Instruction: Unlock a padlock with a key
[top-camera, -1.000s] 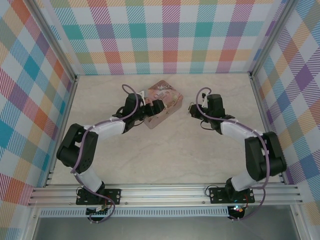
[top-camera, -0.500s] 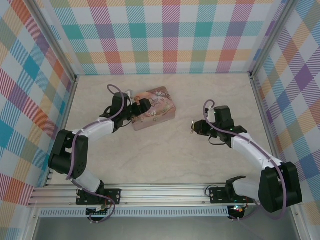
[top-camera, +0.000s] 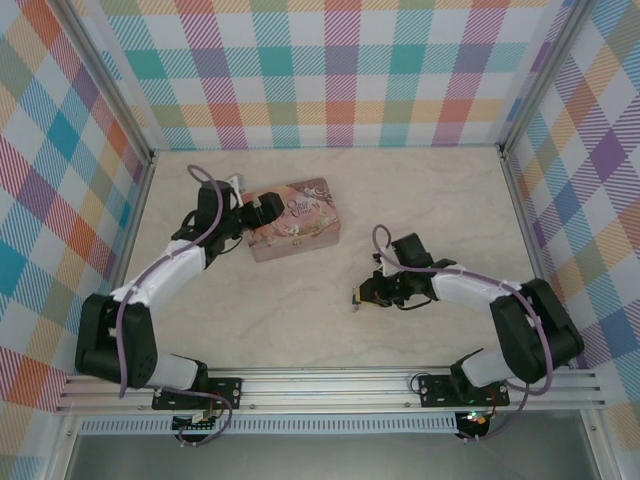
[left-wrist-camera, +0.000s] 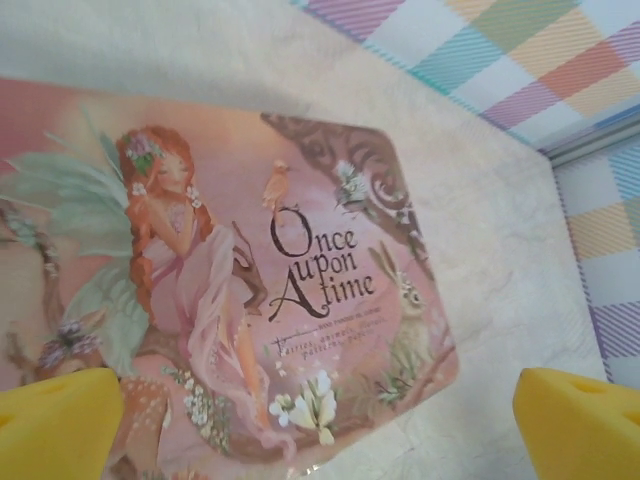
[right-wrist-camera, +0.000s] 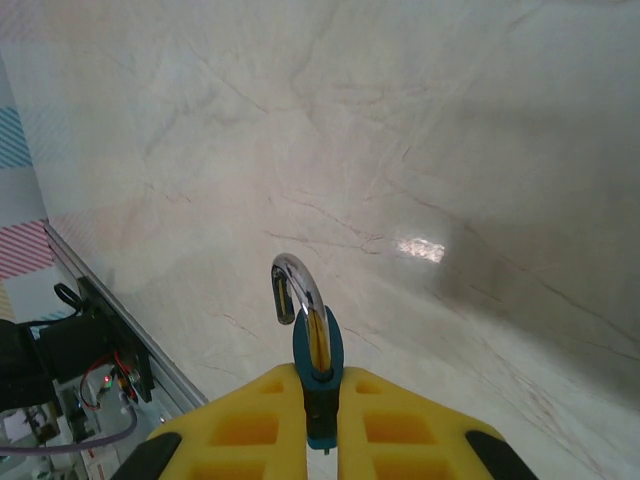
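Padlock (right-wrist-camera: 318, 350) sits pinched between the right fingers (right-wrist-camera: 400, 420), jutting past their tips; left fingers (left-wrist-camera: 60, 425) gape wide.

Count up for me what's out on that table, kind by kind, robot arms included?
Robot arms: 2, the left arm and the right arm
Padlocks: 1, the blue padlock clamped in the right pincer
Tins: 1, the pink tin
Total: 4
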